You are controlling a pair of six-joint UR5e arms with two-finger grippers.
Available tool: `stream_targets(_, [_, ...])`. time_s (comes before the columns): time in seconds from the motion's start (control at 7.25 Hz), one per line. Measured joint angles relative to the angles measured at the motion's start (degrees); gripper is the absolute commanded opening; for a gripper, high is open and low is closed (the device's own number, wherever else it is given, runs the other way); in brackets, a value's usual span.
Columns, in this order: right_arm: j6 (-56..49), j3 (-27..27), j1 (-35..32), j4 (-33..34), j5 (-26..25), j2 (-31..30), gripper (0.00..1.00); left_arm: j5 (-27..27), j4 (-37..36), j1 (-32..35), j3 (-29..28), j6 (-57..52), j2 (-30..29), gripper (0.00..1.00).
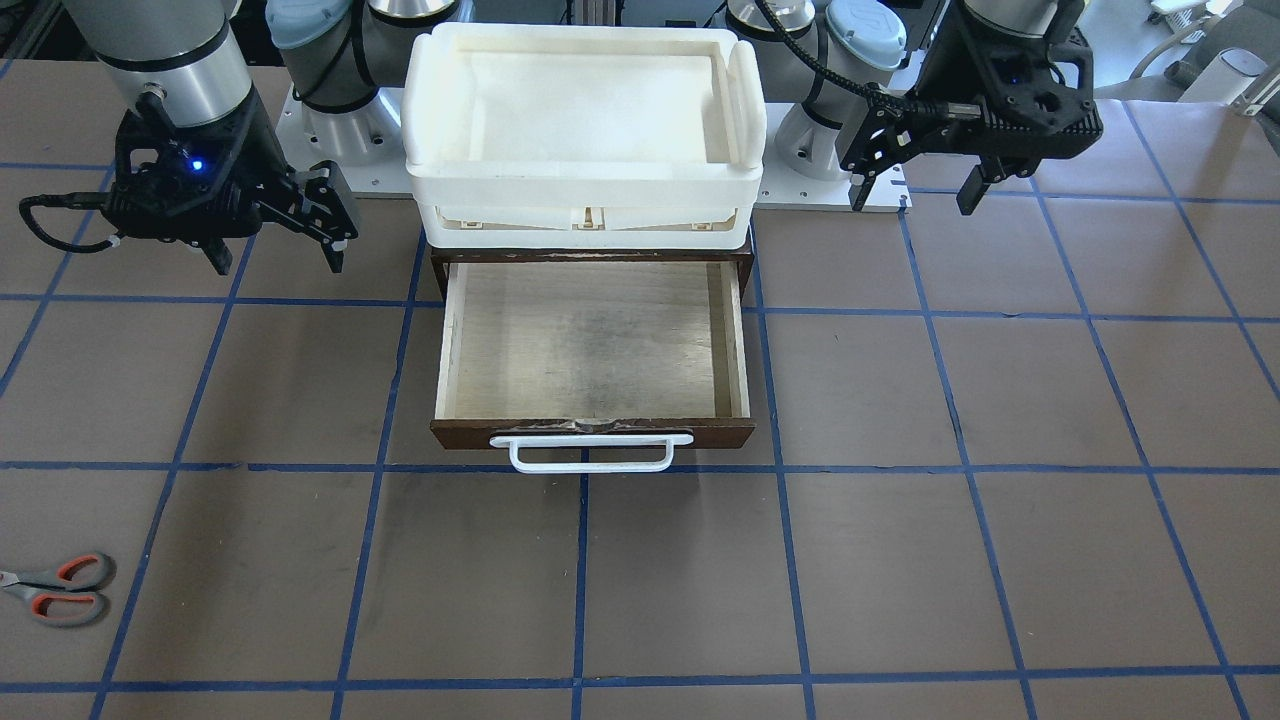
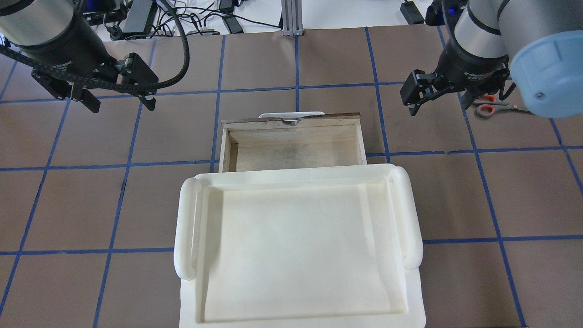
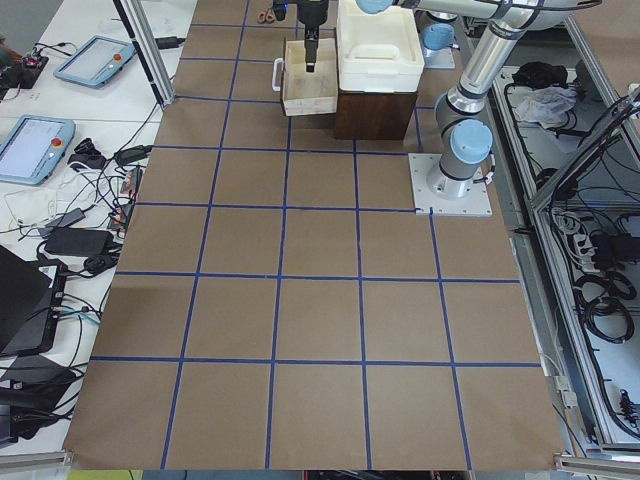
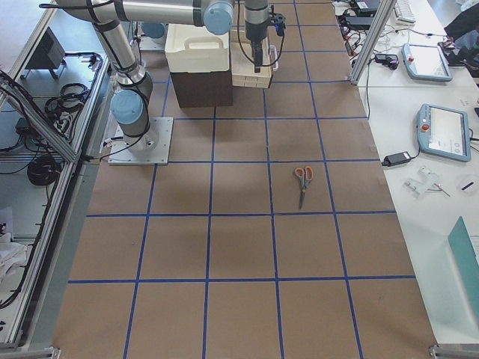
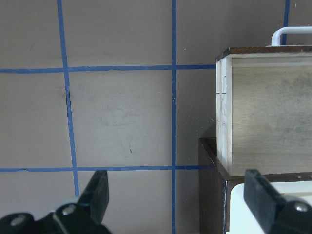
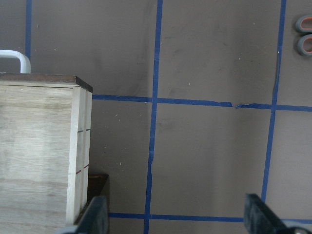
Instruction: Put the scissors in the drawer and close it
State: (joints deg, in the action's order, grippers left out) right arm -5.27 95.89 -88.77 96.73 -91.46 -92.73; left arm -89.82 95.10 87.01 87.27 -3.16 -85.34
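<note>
The scissors [image 1: 60, 588], with grey handles lined in orange-red, lie flat on the brown table far to my right; they also show in the overhead view [image 2: 489, 105], the exterior right view [image 4: 302, 179] and, handles only, the right wrist view [image 6: 304, 34]. The drawer [image 1: 595, 340] is pulled open and empty, with a dark front and a white bar handle [image 1: 590, 455]; it also shows in the overhead view [image 2: 291, 146]. My right gripper [image 1: 278, 267] [image 2: 438, 109] hovers open and empty between the drawer and the scissors. My left gripper [image 1: 914, 205] [image 2: 123, 108] hovers open and empty on the drawer's other side.
A white plastic tray [image 1: 585, 190] sits on the dark cabinet above the drawer and overhangs its back part [image 2: 186, 228]. Blue tape lines grid the brown table. The arm bases stand behind the cabinet. Tablets and cables lie beyond the table's edges.
</note>
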Motion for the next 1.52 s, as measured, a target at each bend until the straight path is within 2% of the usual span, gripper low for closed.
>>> stream_targets(1.52, [-1.0, 0.0, 0.3, 0.0, -0.6, -0.1, 1.0, 0.0, 0.0, 0.0, 0.0, 0.0, 0.1, 1.0])
